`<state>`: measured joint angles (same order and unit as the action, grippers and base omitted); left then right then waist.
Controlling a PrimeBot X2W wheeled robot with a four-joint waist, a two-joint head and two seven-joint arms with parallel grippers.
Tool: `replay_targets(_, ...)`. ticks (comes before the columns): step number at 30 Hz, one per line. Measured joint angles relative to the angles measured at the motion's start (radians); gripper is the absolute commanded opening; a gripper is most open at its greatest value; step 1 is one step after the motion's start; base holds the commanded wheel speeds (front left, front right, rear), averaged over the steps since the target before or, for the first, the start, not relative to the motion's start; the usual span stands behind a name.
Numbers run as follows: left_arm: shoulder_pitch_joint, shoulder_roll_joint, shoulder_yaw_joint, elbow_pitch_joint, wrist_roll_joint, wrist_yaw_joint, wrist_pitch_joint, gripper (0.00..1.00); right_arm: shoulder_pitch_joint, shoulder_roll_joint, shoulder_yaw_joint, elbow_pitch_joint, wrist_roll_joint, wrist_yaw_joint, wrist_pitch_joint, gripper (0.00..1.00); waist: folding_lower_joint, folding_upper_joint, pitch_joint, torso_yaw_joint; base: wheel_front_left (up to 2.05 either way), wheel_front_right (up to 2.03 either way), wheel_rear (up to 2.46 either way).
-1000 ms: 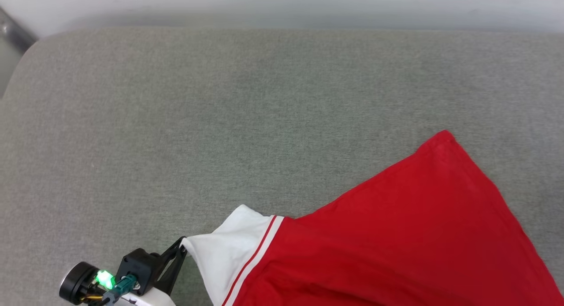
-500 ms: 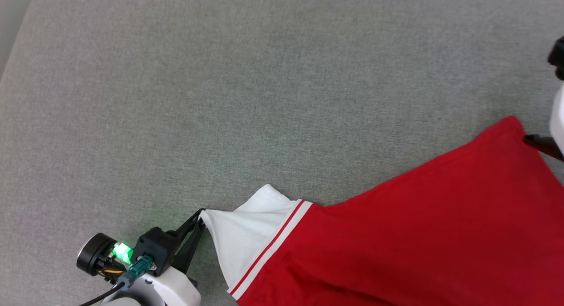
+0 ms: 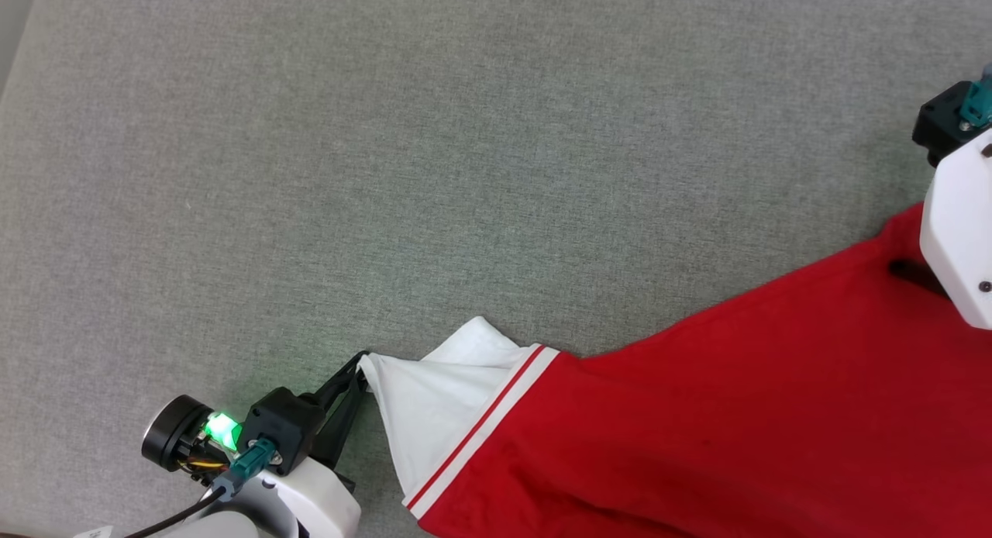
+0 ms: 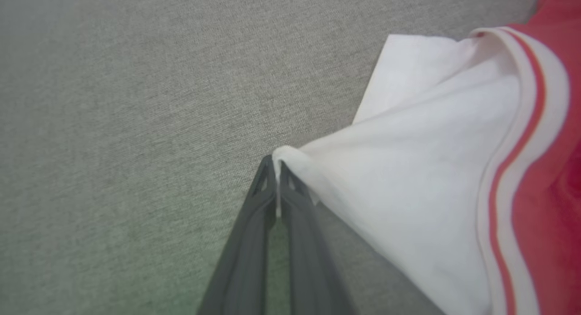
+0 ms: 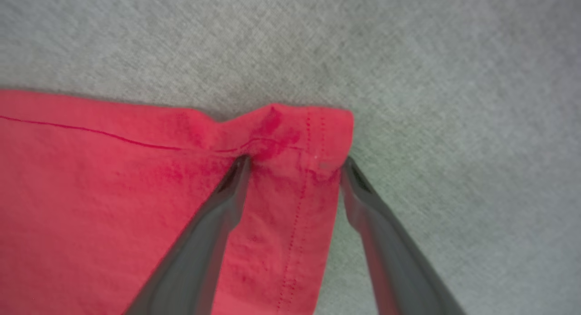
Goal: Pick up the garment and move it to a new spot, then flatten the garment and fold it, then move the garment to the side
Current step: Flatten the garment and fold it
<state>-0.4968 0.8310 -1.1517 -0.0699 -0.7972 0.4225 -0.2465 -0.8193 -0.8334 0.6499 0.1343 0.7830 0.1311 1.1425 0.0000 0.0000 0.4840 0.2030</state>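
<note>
Red garment [image 3: 697, 414] lying across lower right of head view on grey fabric surface [image 3: 387, 174], white sleeve [image 3: 434, 414] pointing left. Left gripper [image 3: 358, 367], lower left, pinching sleeve tip between closed fingers. Right gripper [image 5: 295, 163], centre of right wrist view, fingers spread wide astride red hem corner.

Head view: bright, even, diffuse light. Weave of grey fabric surface [image 3: 387, 174] sharp, no glare. Green lamp [image 3: 222, 429] on left wrist throws faint green wash beside it. Thin soft shadow under edge of the garment [image 3: 697, 429].

Left wrist view: soft overall. White sleeve [image 4: 408, 179] nearly washed out. Left gripper [image 4: 277, 167] blurs toward bottom edge, greenish cast there.

Right wrist view: right gripper [image 5: 295, 163] smeared low in picture. Corners soft. Narrow dark shadow along hem.
</note>
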Motion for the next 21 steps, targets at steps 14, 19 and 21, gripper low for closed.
replay_targets(14,0.009,-0.006,-0.005,0.060,-0.026,-0.032,0.002,0.00,0.007,0.004,0.061,0.003,0.043,0.000,-0.312,0.00,0.0001,0.0000,-0.185,-0.043,0.00,0.00,0.00)
replay_targets(19,-0.050,0.027,0.009,0.062,-0.004,-0.046,0.021,0.00,0.010,-0.017,0.046,-0.035,0.044,0.000,-0.427,0.00,0.0000,0.0000,-0.272,-0.073,0.00,0.00,0.00)
replay_targets(21,-0.088,0.033,0.027,0.049,0.003,-0.044,0.030,0.00,0.010,-0.020,0.032,-0.041,0.041,0.000,-0.472,0.00,0.0000,0.0000,-0.300,-0.089,0.00,0.00,0.00)
